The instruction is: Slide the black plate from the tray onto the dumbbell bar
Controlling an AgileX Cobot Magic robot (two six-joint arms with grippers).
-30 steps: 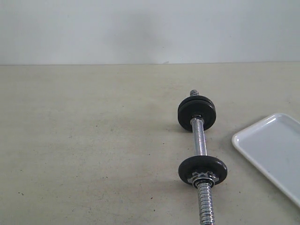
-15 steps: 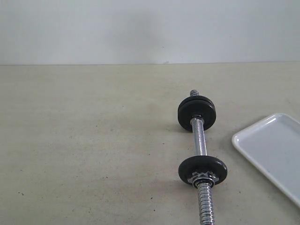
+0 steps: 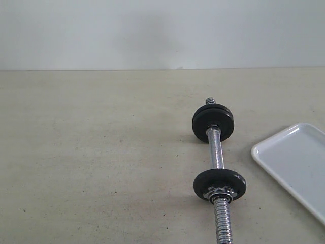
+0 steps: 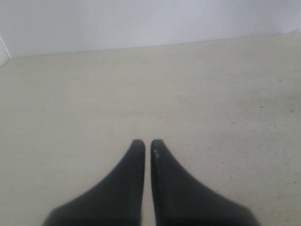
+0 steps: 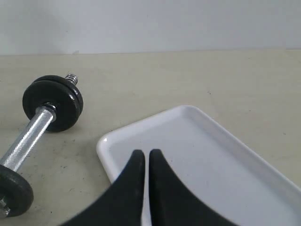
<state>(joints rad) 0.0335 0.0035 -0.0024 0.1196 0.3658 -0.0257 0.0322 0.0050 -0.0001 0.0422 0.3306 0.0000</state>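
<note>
Beige table [image 3: 101,152], white wall [image 3: 152,30] behind. Bar [image 3: 217,152] runs 12–6 in the exterior view; tray [image 3: 294,162] sits at 4 o'clock of it, apart. The visible part of the tray holds nothing.

All three black discs are on the bar: far pair [image 3: 213,121] at the 12 end, near plate [image 3: 219,183] at the 6 end, star nut [image 3: 220,193] against its 6-side face. Can't tell which disc is the task's plate; my guess is the near one. So loading looks done, and the step in hand is verify and park.

To do it well:
- keep both arms off the bar so it doesn't roll
- check the near plate sits square, not cocked on the thread
- lift clear of the tray rim when pulling away

Right gripper [image 5: 143,153] is pinched closed with nothing in it, held up and pointing toward the tray. Near plate is roughly 9 o'clock from it in exterior terms, well apart.

Left gripper [image 4: 144,142] has its fingers together and is empty, over bare table. No plate, bar or tray in its view.
</note>
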